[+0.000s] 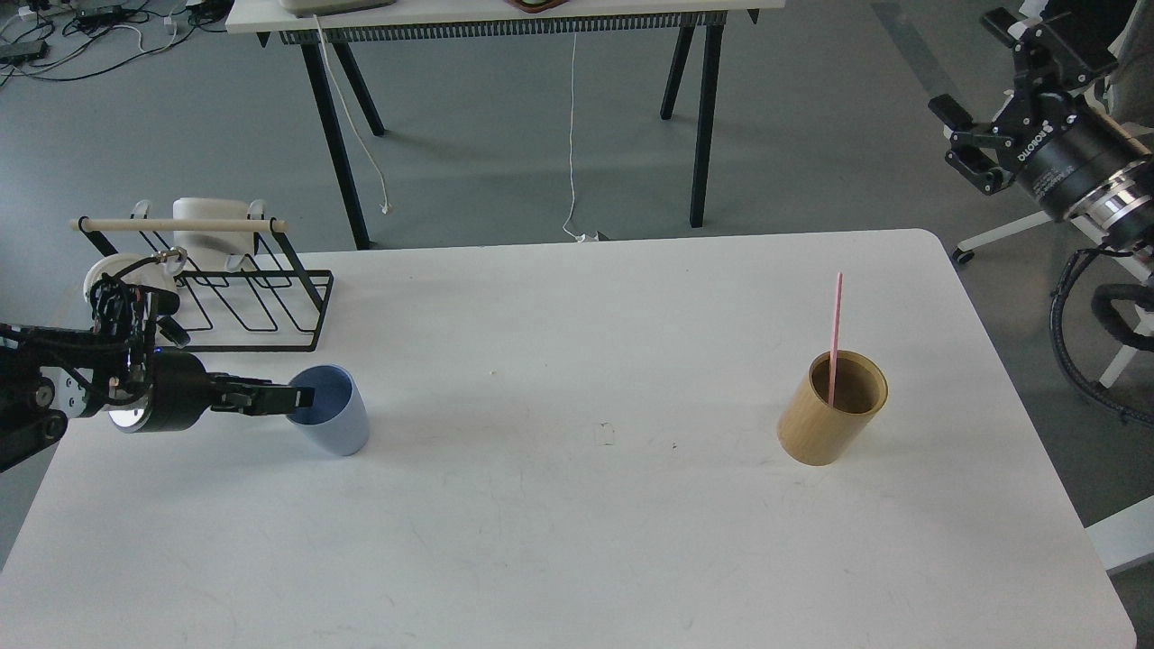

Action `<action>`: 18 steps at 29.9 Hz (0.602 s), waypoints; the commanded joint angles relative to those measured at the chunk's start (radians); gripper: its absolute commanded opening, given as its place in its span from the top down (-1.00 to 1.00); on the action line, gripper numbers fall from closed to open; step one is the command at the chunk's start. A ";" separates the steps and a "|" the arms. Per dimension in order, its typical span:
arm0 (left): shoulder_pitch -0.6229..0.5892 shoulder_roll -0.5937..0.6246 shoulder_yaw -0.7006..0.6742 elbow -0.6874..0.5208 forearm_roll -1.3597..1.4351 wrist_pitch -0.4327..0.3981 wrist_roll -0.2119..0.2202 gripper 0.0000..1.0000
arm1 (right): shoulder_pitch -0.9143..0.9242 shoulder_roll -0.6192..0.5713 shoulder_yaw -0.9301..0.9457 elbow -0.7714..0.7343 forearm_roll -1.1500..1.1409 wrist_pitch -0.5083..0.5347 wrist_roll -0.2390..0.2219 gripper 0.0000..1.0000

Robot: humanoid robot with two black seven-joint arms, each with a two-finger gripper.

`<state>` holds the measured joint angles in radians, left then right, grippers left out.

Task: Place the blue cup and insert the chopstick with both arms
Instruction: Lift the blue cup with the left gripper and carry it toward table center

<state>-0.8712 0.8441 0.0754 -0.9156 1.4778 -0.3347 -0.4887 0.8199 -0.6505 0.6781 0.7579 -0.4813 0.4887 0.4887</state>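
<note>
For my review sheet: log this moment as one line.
left tool: at blue cup rim | right tool: open, raised off-table | chopstick: in tan holder

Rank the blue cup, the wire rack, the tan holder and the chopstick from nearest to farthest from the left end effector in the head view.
From the left end effector:
1. blue cup, at its fingertips.
2. wire rack, behind, table's left.
3. Tan holder and chopstick standing in it, far right; too close to call.

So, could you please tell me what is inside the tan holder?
The chopstick stands in the tan holder, leaning on its wall. Its lower end and the holder's floor are hidden.
</note>
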 commanded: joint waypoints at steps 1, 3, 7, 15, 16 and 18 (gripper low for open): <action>0.001 0.001 0.001 0.000 0.001 0.002 0.000 0.25 | -0.002 0.000 0.000 0.001 0.001 0.000 0.000 -0.95; 0.005 0.001 0.001 0.000 0.001 0.002 0.000 0.44 | -0.004 0.000 0.000 0.001 0.000 0.000 0.000 -0.95; 0.012 0.001 0.000 0.000 0.001 0.002 0.000 0.73 | -0.005 0.000 0.000 0.001 0.001 0.000 0.000 -0.95; 0.005 0.003 -0.012 -0.015 -0.002 0.002 0.000 0.85 | -0.007 -0.001 0.000 -0.002 0.000 0.000 0.000 -0.95; 0.003 0.006 -0.014 -0.023 -0.004 0.002 0.000 0.85 | -0.007 -0.001 0.000 -0.003 0.000 0.000 0.000 -0.95; -0.005 0.012 -0.022 -0.054 -0.007 0.002 0.000 0.86 | -0.007 -0.003 0.006 -0.008 0.001 0.000 0.000 -0.95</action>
<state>-0.8679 0.8477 0.0631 -0.9371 1.4761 -0.3327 -0.4887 0.8133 -0.6506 0.6781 0.7561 -0.4813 0.4887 0.4887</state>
